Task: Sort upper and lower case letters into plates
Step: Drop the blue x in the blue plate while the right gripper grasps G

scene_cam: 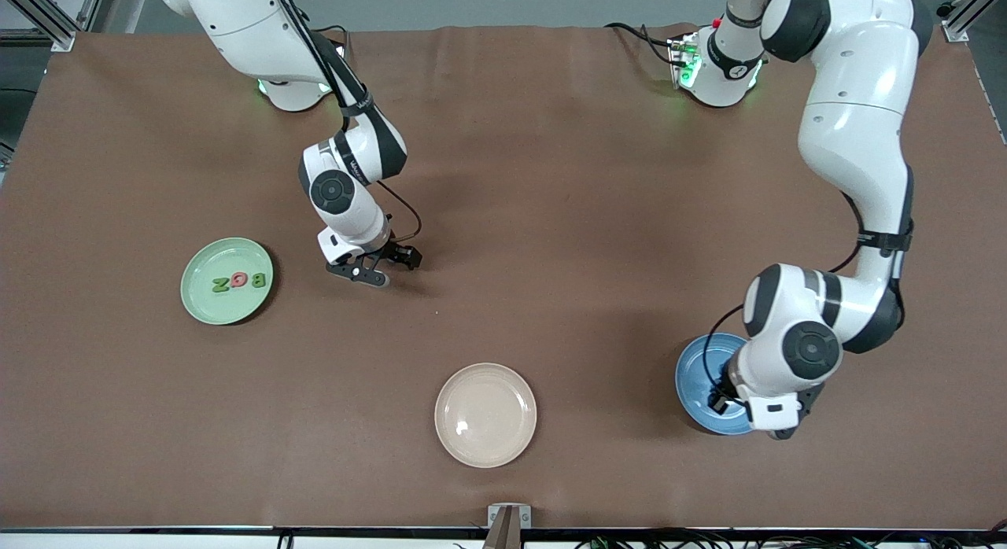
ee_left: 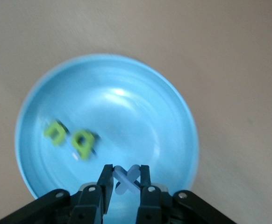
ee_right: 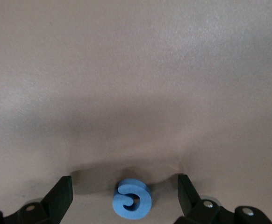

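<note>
Left gripper (ee_left: 125, 179) over the blue plate (ee_left: 173, 107), fingers clamped on the blue x (ee_left: 126, 179). Only in the left wrist view: two green pieces in that plate, n (ee_left: 55, 132) and p (ee_left: 83, 143), side by side. Right gripper (ee_right: 125, 186) low over bare table (scene_cam: 551, 219), fingers spread wide either side of the blue G (ee_right: 132, 199), flat, seen only from the right wrist. In the mint plate (scene_cam: 201, 305): three capitals in a row, B (scene_cam: 256, 279), Q (scene_cam: 238, 280), Z (scene_cam: 219, 284). One cream plate (scene_cam: 485, 414) nearest the front camera.
</note>
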